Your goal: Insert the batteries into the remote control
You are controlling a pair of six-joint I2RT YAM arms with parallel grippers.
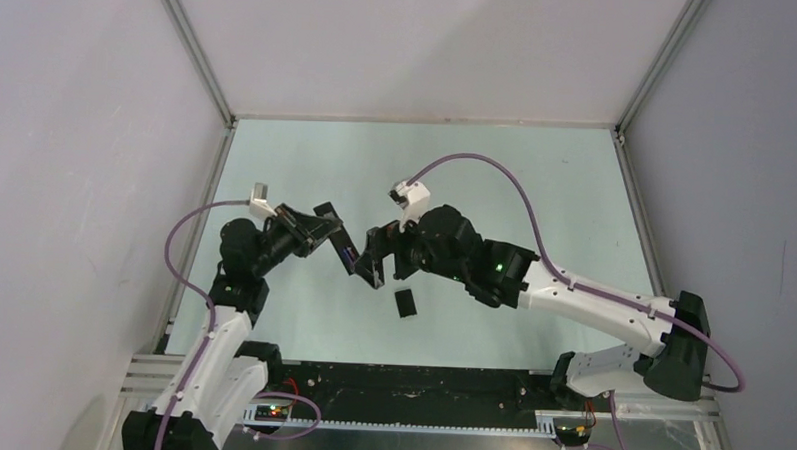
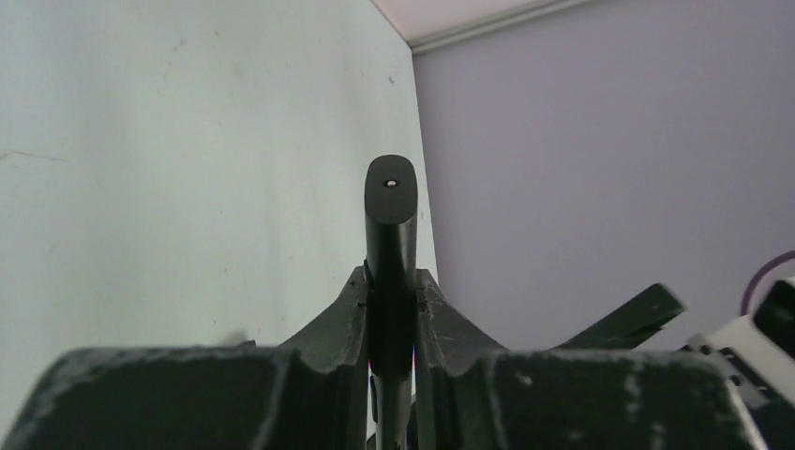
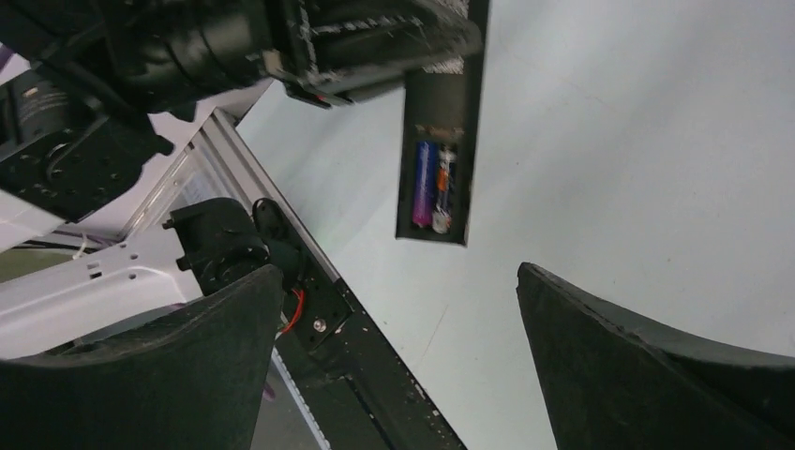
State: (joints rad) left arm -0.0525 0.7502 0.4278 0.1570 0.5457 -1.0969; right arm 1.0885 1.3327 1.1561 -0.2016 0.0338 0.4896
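Status: remote control [image 2: 389, 234] is clamped edge-on in the left gripper [image 2: 389, 291], closed tight on it and raised off the tabletop [image 1: 496, 178]. Both batteries [image 3: 424, 183] are seated side by side in its back recess. Right gripper [image 3: 398, 277] is spread wide with nothing held, at 3 o'clock of the remote. Loose cover plate [image 1: 406, 303] is laid at 5 o'clock.

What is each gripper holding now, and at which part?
The left gripper clamps the remote control partway along its length, both ends sticking out. The right gripper is open and holds nothing.
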